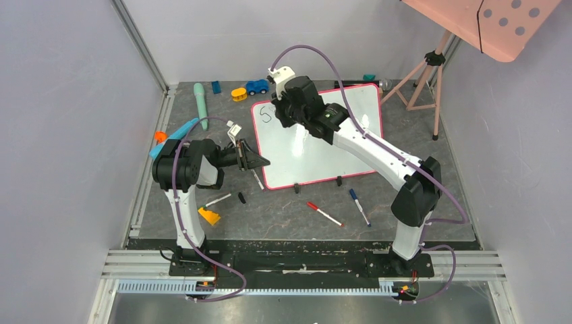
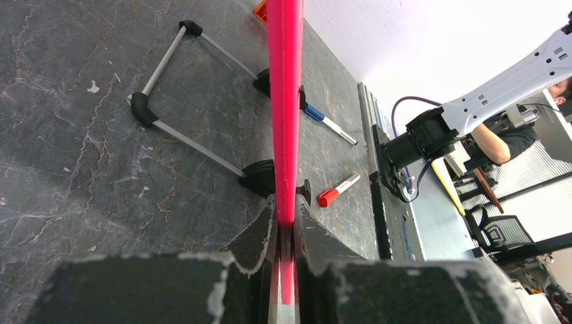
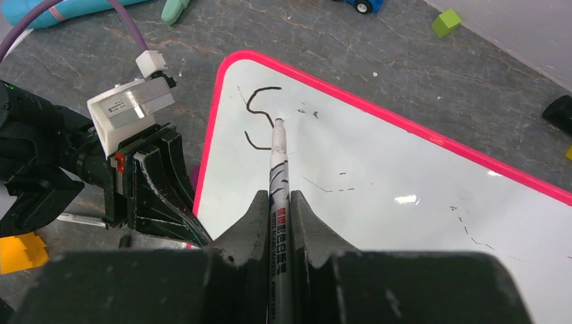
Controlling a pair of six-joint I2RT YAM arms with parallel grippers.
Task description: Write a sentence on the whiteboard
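The whiteboard (image 1: 317, 145) stands tilted on its black feet in the middle of the table, white with a pink frame. My left gripper (image 1: 262, 162) is shut on its left pink edge (image 2: 284, 101), which runs between the jaws (image 2: 287, 219). Over the board's top left corner my right gripper (image 1: 283, 113) is shut on a white marker (image 3: 278, 162). The marker's tip touches the board (image 3: 405, 175) beside a black S-shaped stroke (image 3: 260, 111). That stroke is all of the sentence that shows, along with faint older smudges.
In front of the board lie a red-capped marker (image 1: 324, 213) and a blue-capped marker (image 1: 359, 206). A third marker (image 1: 217, 200), a black cap (image 1: 241, 198) and an orange block (image 1: 210, 216) lie by the left arm. Toys line the back edge, among them a blue car (image 1: 257, 86). A tripod (image 1: 425, 74) stands back right.
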